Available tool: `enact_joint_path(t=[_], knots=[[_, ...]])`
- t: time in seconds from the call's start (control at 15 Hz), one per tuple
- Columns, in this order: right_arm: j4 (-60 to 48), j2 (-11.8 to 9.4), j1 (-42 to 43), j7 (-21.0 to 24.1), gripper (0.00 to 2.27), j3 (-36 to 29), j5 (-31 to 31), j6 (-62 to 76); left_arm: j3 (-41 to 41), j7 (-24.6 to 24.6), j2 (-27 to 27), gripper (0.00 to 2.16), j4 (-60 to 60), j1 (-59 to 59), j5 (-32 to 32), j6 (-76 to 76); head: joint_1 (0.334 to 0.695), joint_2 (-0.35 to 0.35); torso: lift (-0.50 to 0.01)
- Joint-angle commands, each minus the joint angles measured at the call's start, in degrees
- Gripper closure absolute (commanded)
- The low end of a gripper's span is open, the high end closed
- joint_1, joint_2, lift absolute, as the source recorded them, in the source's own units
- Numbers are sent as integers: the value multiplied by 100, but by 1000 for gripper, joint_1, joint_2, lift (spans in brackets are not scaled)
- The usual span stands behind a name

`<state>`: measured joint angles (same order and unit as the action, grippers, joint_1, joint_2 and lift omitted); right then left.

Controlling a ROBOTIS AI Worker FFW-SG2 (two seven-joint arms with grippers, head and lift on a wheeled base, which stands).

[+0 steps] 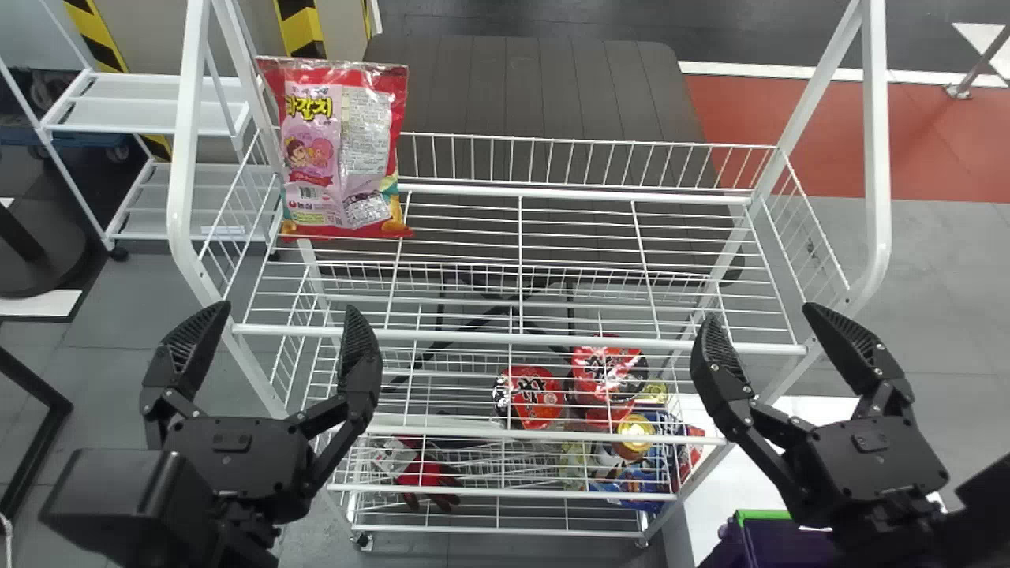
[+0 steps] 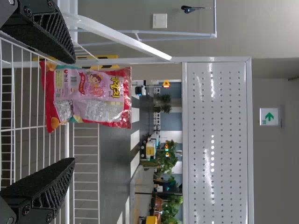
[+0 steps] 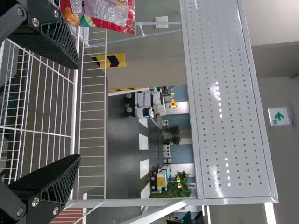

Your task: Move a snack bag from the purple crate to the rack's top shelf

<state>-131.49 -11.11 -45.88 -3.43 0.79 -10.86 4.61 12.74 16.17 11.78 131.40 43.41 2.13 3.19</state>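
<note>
Nearest us, a purple crate (image 1: 767, 544) with a green edge sits at the bottom right of the head view, by a white surface (image 1: 706, 465), partly behind the right arm. Left gripper (image 1: 288, 309) is released, fingers spread, in front of the left part of the rack's (image 1: 513, 339) top shelf, near its front edge. Right gripper (image 1: 759, 312) is likewise released, fingers spread, by that shelf's front right corner. Down through the wires, toward the rack's right side, we see two red round packs (image 1: 536, 397) (image 1: 607, 371), a gold-lidded item (image 1: 635, 435) and blue packaging (image 1: 643, 483); a red-and-white item (image 1: 422, 472) lies toward the left. Exact lower levels: can't tell. The snack bag (image 1: 335, 150), red and pink, is on the top shelf at its back left corner, upright, its top above the back edge's wire rail (image 1: 584, 162). Behind the rack we get a dark slatted tabletop (image 1: 536, 95), a white shelf unit (image 1: 150, 114) off to the left, and red flooring (image 1: 915, 142) to the right. In the left wrist view we have a perforated white panel (image 2: 215, 140) higher than the bag, then a green arrow sign (image 2: 269, 116) on the wall.
</note>
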Motion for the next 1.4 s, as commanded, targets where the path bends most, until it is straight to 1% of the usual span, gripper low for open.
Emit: enact_joint_path(t=[0.0, 0.8, 1.33], knots=[[-9, -5, -9, 0, 144, 0, 5, 18, 0, 0, 0, 56, -1, 0, 7, -16, 695, -45, -1], [-26, -31, 0, 0, 144, -9, 5, 35, 0, -9, 0, 56, 26, 9, 25, -69, 695, -45, -3], [0, -40, 17, -26, 144, -9, 5, 18, 0, 0, 0, 56, 17, 0, 33, -69, 695, -44, -39]])
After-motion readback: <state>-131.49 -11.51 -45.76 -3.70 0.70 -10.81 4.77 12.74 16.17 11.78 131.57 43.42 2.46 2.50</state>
